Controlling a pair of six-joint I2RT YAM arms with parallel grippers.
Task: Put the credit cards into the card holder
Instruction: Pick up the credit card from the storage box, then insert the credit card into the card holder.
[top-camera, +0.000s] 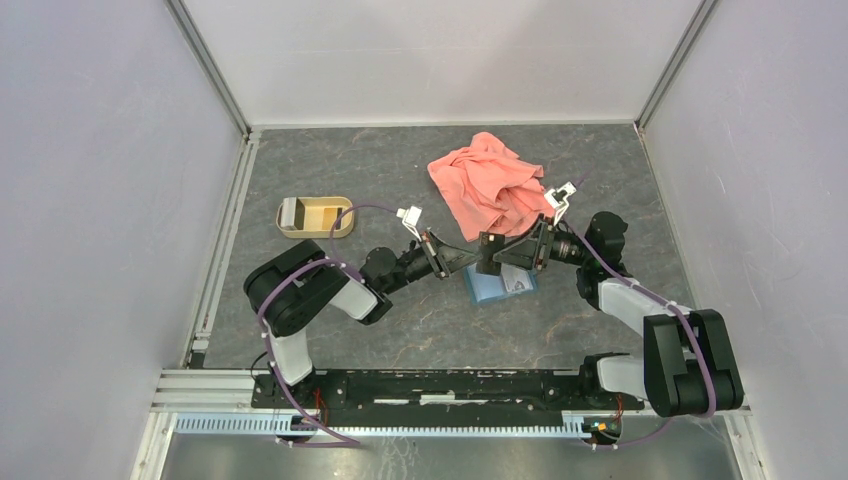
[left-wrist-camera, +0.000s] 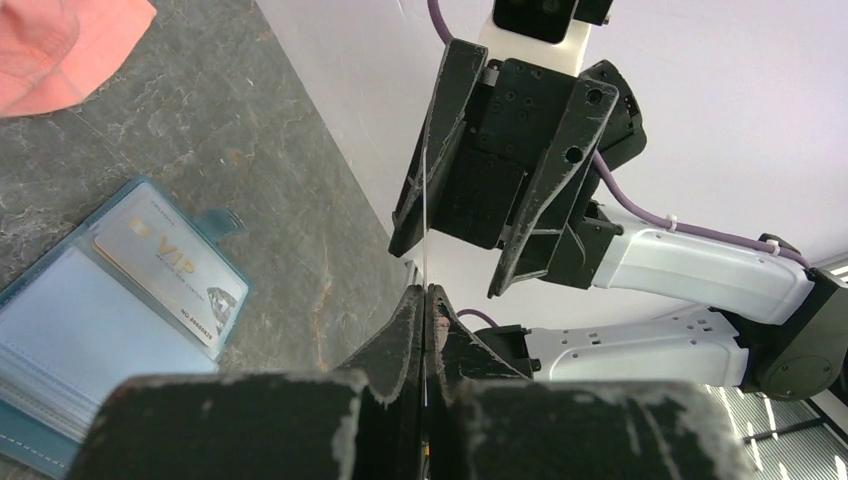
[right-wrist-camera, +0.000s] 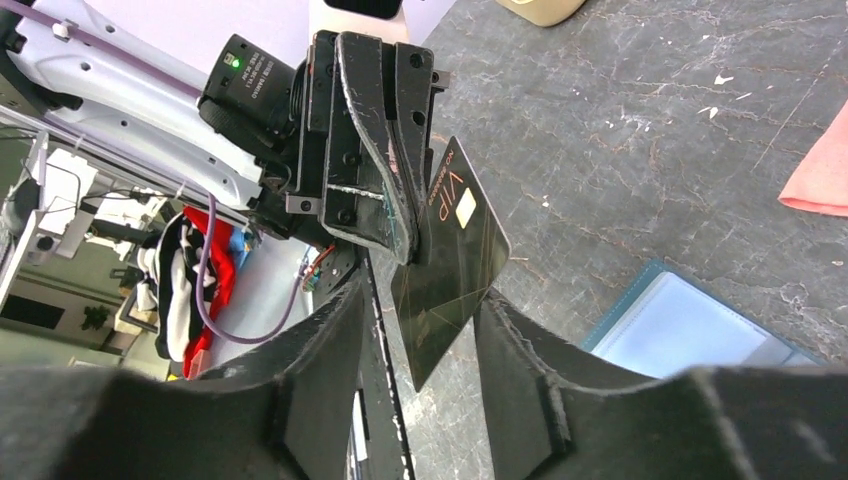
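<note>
The card holder (top-camera: 497, 290) lies open on the table just below both grippers, its light blue inside up. One pale credit card marked VIP (left-wrist-camera: 170, 272) sits in its pocket. My left gripper (top-camera: 472, 258) is shut on a second, dark credit card (right-wrist-camera: 455, 245) and holds it in the air above the table; in the left wrist view that card (left-wrist-camera: 425, 220) shows edge-on. My right gripper (right-wrist-camera: 425, 300) faces the left one, open, its fingers on either side of the card's free corner. The card's edge lies against one finger (right-wrist-camera: 510, 335); the other stands apart.
A salmon-pink cloth (top-camera: 490, 185) lies crumpled behind the grippers. A tan oval tray (top-camera: 313, 217) stands at the back left. White walls enclose the grey table on three sides.
</note>
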